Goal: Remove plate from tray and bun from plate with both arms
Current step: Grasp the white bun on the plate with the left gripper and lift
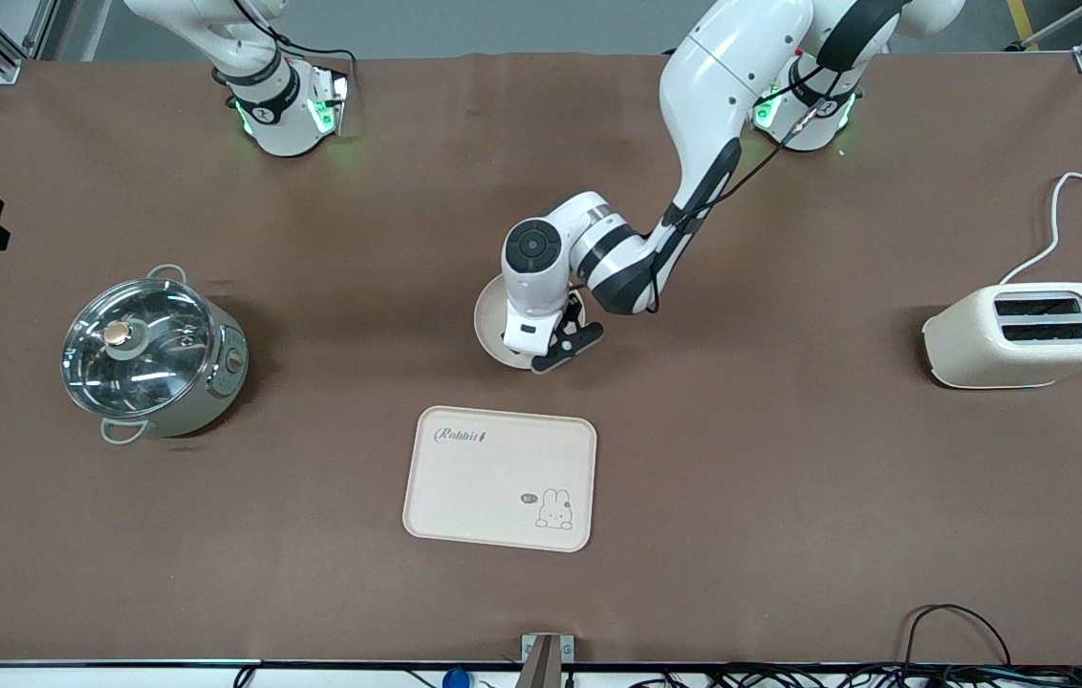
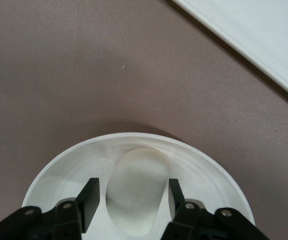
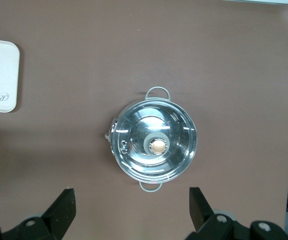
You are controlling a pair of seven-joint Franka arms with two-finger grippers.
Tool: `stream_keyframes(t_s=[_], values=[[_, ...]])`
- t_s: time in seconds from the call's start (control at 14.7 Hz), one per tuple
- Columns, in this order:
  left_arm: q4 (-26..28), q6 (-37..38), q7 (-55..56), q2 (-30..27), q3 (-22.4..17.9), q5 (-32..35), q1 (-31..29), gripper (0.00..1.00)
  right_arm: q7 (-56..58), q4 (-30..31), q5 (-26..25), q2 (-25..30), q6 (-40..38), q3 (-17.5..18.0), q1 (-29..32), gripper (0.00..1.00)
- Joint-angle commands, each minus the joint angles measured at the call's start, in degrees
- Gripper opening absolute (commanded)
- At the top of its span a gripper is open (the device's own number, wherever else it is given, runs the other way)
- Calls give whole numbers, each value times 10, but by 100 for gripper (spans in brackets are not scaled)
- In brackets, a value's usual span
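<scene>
The left gripper (image 2: 130,200) has its fingers (image 2: 87,202) spread on either side of the bun (image 2: 136,192), close to its flanks; whether the pads actually touch it cannot be told. The bun lies in the plate (image 1: 486,325), which sits on the table (image 1: 789,497) near the middle of the bench, farther from the front camera than the tray (image 1: 499,489) with the rabbit drawing. The right gripper (image 3: 131,210) hangs with fingers wide apart, holding nothing, high over the lidded pot (image 1: 151,355) that stands toward the right arm's end of the bench. A toaster (image 1: 1025,334) stands toward the left arm's end.
</scene>
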State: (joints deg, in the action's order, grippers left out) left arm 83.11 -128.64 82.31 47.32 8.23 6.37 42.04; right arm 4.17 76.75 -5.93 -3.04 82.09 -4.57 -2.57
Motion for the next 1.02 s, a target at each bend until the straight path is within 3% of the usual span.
stream_keyframes(t_s=[0.0, 0.14, 0.41, 0.68, 0.95], values=[[-6, -4, 8, 1, -1, 10, 3, 23, 7, 7, 5, 10, -4, -43, -39, 100], [-6, 1, 10, -4, -1, 8, 8, 12, 26, 9, 21, 11, -5, -46, -33, 100], [-8, 41, 20, -26, -1, 7, 13, 12, 28, 18, 85, 14, -9, -46, -5, 100], [-8, 111, 16, -89, -8, 13, 0, 12, 28, 17, 93, 12, -8, -42, 4, 100], [-8, 123, -21, -131, -8, 36, -83, 13, 27, 14, 92, 13, -10, -36, 5, 100]])
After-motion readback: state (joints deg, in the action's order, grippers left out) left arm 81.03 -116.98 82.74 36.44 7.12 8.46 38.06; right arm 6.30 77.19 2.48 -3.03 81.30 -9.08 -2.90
